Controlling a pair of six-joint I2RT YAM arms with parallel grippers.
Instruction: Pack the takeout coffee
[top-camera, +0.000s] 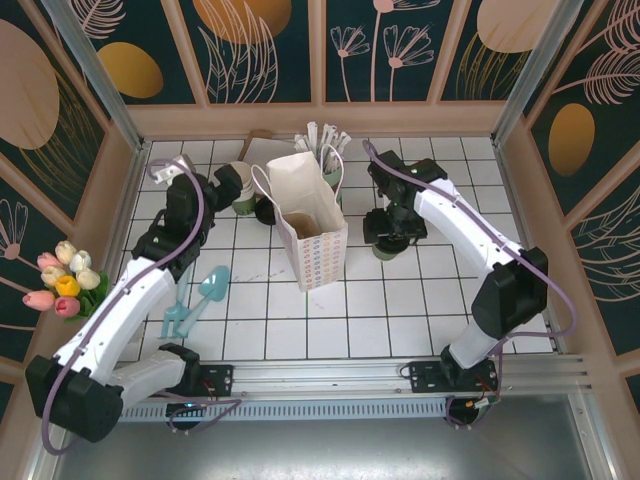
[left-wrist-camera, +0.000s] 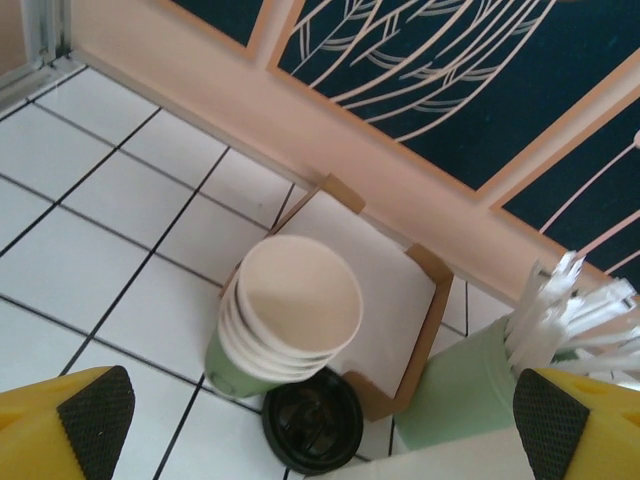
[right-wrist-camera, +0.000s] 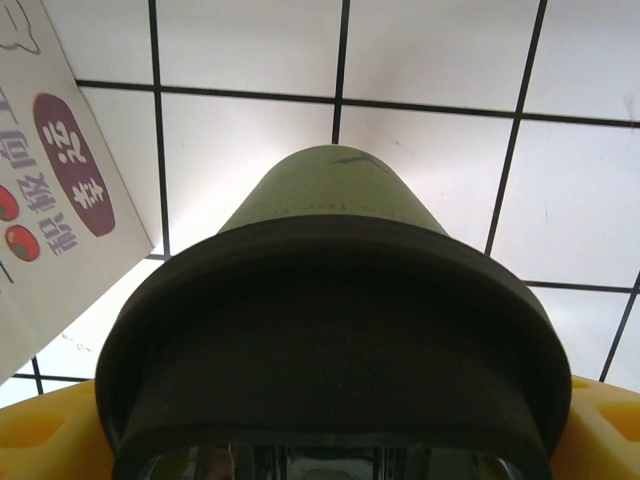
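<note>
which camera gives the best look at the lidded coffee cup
Right wrist: the takeout coffee sits close up, black lid and dark green wall both plain. Top external has it small beside the paper bag, mostly covered by the right gripper, just its green base edge peeking out.

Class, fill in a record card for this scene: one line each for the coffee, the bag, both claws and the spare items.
Paper bag: upright, open, mid-table
Takeout coffee: dark green cup, black lid, right of the bag
Right claw: either side of the coffee's lid; grip unclear
Left claw: open, empty, facing the cup stack
Loose lid: black, on the tiles beside the stack
Stick cup: pale green, holds white wrapped sticks
</note>
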